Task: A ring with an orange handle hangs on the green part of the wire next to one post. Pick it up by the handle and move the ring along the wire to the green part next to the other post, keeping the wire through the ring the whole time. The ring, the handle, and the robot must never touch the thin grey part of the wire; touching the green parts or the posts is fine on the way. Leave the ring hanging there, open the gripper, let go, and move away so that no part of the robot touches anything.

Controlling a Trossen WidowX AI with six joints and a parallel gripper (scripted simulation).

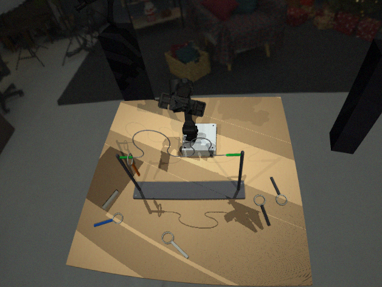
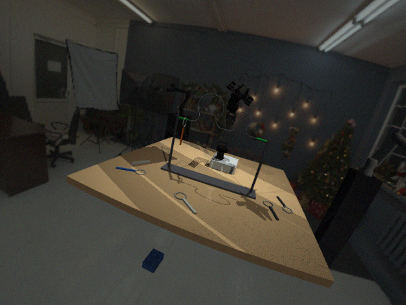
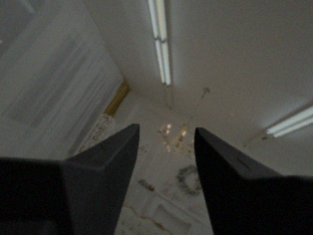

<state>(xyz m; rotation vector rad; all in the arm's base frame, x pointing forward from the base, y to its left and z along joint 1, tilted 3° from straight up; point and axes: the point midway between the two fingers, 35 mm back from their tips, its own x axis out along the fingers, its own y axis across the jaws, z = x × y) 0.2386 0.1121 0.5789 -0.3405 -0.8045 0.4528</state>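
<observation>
The ring [image 1: 132, 159] [image 2: 185, 123] hangs around the left green part [image 1: 123, 157] [image 2: 182, 117], near its inner end by the grey wire [image 1: 150, 130] [image 2: 211, 94]. Its orange handle [image 1: 135, 169] [image 2: 181, 135] points down beside the left post [image 1: 128, 172] [image 2: 174, 141]. The right green part [image 1: 233, 154] [image 2: 262, 139] is bare, at the right post [image 1: 240, 171] [image 2: 259, 167]. My gripper [image 3: 166, 132] is partly open and empty. It is raised on the arm well away from the handle; its fingertips are hard to make out in the top and exterior views.
The arm [image 1: 190, 131] [image 2: 231, 118] stands on a white base [image 1: 208, 132] [image 2: 226, 163] behind the wire. A dark plate [image 1: 185, 190] [image 2: 206, 179] carries the posts. A blue-handled ring, a white-handled ring, two dark-handled rings and a pale bar [image 1: 110, 199] [image 2: 140, 162] lie on the table.
</observation>
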